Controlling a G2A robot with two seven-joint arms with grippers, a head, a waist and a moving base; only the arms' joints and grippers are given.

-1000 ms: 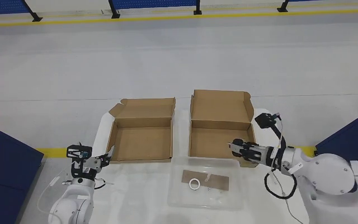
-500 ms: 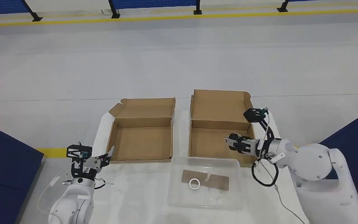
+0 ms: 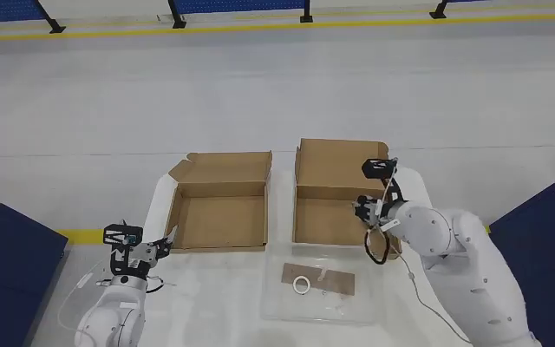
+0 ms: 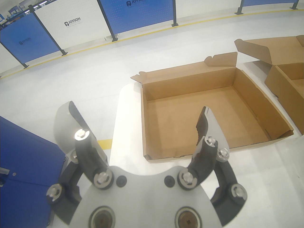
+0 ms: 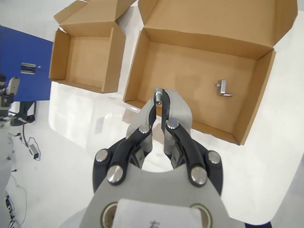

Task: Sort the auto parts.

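Note:
My right gripper (image 5: pixel 160 98) is shut on a small silver bolt (image 5: pixel 158 95) and hangs above the near part of the right cardboard box (image 5: pixel 190 72). An L-shaped metal bracket (image 5: pixel 223 88) lies on that box's floor. In the top view the right gripper (image 3: pixel 362 208) is over the right box (image 3: pixel 325 221), near its right wall. The left cardboard box (image 3: pixel 221 221) has nothing in it. My left gripper (image 4: pixel 139 117) stands open with nothing between its fingers, just off the left box's (image 4: pixel 209 110) near left corner. From above, the left gripper (image 3: pixel 169 236) sits at the table's left edge.
A clear plastic tray (image 3: pixel 269 295) sits in front of the boxes, holding a brown cardboard strip (image 3: pixel 334 279), a white ring (image 3: pixel 302 284) and a few small parts. Both box lids stand open at the back. Blue panels flank the table.
The right arm has moved back and a little lower over the right box, still shut on the bolt. The left arm has not moved.

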